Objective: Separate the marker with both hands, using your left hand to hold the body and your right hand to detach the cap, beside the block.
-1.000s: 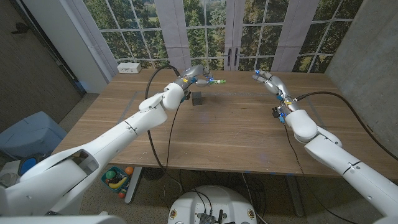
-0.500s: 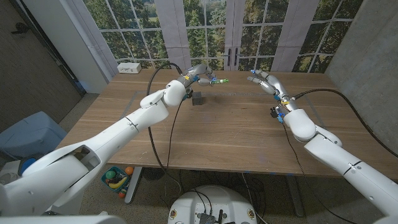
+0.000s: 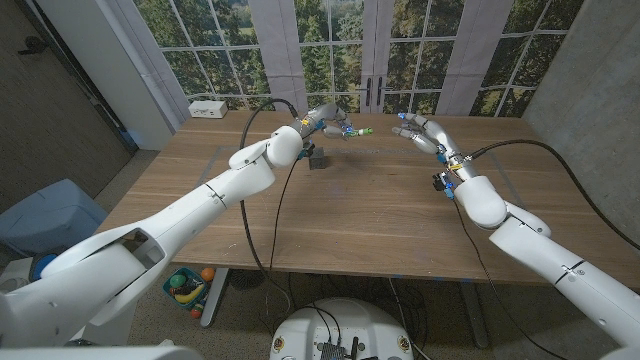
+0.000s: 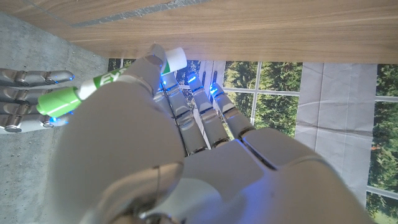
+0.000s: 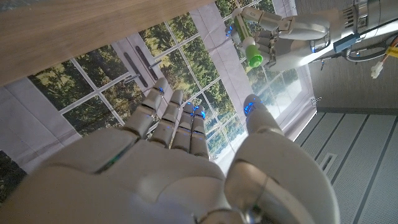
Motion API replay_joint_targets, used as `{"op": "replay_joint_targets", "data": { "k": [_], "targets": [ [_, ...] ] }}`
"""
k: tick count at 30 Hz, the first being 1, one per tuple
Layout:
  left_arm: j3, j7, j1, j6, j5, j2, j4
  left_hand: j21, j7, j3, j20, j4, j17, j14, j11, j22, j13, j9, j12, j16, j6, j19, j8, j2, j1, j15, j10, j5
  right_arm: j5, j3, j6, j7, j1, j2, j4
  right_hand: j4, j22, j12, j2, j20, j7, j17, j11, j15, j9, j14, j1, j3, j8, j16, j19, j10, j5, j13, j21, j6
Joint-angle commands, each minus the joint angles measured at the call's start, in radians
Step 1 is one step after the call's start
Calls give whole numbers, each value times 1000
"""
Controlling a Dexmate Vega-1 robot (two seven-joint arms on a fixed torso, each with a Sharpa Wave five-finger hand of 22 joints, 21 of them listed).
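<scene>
One white marker with green cap (image 3: 352, 131) held above the far part of the wooden table (image 3: 360, 215), cap end pointing toward the robot's right. Clamped at the body by the fingers of the left hand (image 3: 328, 121); cap still on. Right hand (image 3: 420, 131) raised near the cap end, just apart from it, fingers spread, holding nothing. Small dark block (image 3: 317, 156) standing on the table below the left hand. Blue bin (image 3: 40, 222) on the floor at the left, contents not discernible.
</scene>
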Motion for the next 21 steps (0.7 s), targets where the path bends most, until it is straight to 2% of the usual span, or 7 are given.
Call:
{"op": "replay_joint_targets", "data": {
  "k": [1, 7, 16, 21],
  "targets": [
    [10, -10, -2, 41, -10, -3, -23, -2, 11, -3, 6, 0, 4, 10, -84, 3, 153, 5, 4, -4, 14, 3, 3, 40, 27, -174, 139, 8, -99, -9, -40, -54, -11, 2, -35, 3, 8, 8, 2, -9, -1, 22, 3, -50, 2, 40, 22, -12, 8, 29, 34, 21, -6, 7, 18, 19],
    [14, -14, -1, 60, -14, 0, -35, -3, 13, -5, 7, 0, 5, 9, -84, 3, 155, 5, 2, -5, 14, 2, 3, 41, 28, -174, 139, 11, -172, -25, -37, -106, -8, 19, -31, 2, 20, 33, -13, -20, -13, 80, -12, -79, 5, 91, 71, -32, 29, 90, 77, 84, -26, 21, 46, 85],
    [19, -19, -6, 79, -22, -2, -35, -3, 13, -7, 8, 0, 6, 10, -84, 3, 158, 5, 2, -5, 15, 2, 2, 41, 29, -174, 142, 14, -271, -53, -70, -159, 5, 43, -35, 2, 35, 58, -25, -29, -35, 143, -30, -109, 6, 122, 123, -50, 42, 148, 95, 144, -37, 37, 71, 137],
    [21, -23, -12, 84, -30, -4, -32, -3, 14, -9, 8, 0, 6, 10, -84, 3, 160, 5, 1, -5, 17, 2, 2, 40, 29, -174, 143, 16, -315, -72, -88, -181, 13, 57, -33, 3, 41, 64, -30, -36, -40, 173, -35, -113, 7, 141, 147, -59, 49, 178, 109, 154, -37, 47, 85, 165]
  ]
}}
